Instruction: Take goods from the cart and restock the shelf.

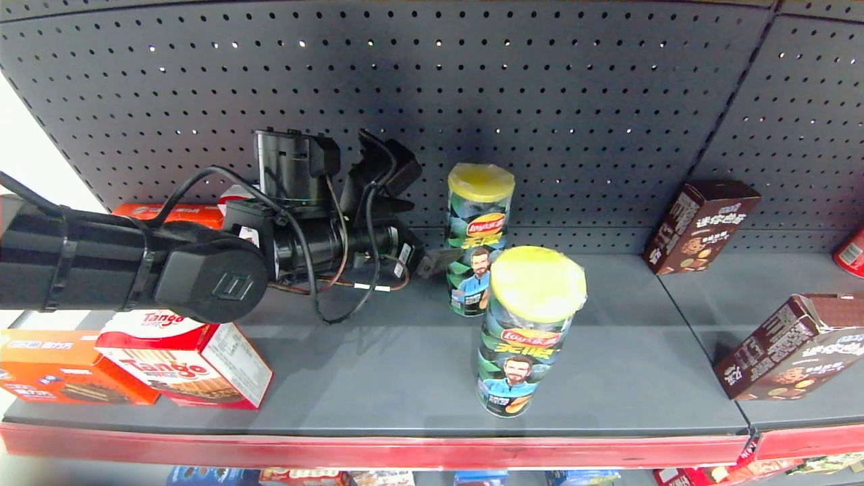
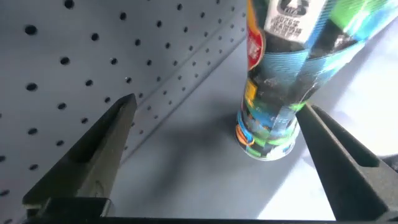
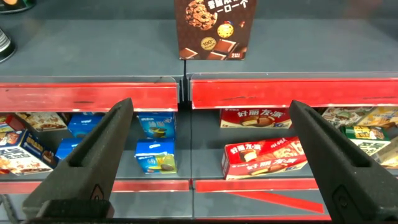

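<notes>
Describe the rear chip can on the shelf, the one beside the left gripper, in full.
The rear chip can is a tall tube, seemingly cardboard, with a yellow plastic lid and a green-blue printed wrap bearing a red logo and a figure. It stands upright on the grey shelf near the pegboard, behind the front can. The open left gripper sits at its lower side; contact cannot be told.

I'm looking at a shop aisle. A dark pegboard panel [image 1: 540,81] backs a grey shelf [image 1: 378,378] with a red front strip [image 1: 378,451]. Chip cans [image 1: 530,331], wafer boxes [image 1: 196,364] and brown biscuit boxes [image 1: 702,226] sit on it as stock. My right wrist camera shows more red-edged shelves [image 3: 87,96] below, carrying packaged snacks [image 3: 264,155].
</notes>
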{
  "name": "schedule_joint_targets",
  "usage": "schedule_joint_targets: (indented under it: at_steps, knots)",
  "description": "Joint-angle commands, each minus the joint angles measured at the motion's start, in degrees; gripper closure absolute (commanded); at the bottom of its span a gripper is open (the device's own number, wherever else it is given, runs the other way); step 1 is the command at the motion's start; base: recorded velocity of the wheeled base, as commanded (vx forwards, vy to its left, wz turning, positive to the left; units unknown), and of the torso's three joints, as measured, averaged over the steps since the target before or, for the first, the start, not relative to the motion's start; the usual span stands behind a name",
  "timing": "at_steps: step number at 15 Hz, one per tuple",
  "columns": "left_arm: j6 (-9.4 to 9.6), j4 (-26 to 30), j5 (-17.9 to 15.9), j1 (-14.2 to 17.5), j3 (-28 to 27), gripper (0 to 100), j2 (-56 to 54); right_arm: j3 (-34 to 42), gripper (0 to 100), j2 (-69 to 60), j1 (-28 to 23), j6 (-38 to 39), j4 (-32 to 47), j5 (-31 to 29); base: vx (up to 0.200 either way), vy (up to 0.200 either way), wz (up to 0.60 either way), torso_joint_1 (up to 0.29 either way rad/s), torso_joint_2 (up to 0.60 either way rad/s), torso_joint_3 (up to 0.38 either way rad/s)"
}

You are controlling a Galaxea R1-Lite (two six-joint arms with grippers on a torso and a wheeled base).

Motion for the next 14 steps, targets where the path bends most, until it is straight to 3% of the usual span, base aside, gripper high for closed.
schedule_joint_targets:
  at_steps: [1,9,11,14]
  knots:
    - [0.04,0.0,0.2,0.1,-0.6,0,1.2,0.0,0,0.0,0.0,0.0,0.0,0.0,0.0,0.0,0.0,0.0,0.0,0.0]
    - [-0.05,-0.3,1.2,0.4,0.8,0,1.3,0.0,0,0.0,0.0,0.0,0.0,0.0,0.0,0.0,0.0,0.0,0.0,0.0]
    - [0.04,-3.3,3.5,-0.1,5.4,0,-2.5,0.0,0,0.0,0.0,0.0,0.0,0.0,0.0,0.0,0.0,0.0,0.0,0.0]
    - [0.48,-6.2,9.9,-0.9,11.5,0,-6.1,0.0,0,0.0,0.0,0.0,0.0,0.0,0.0,0.0,0.0,0.0,0.0,0.0]
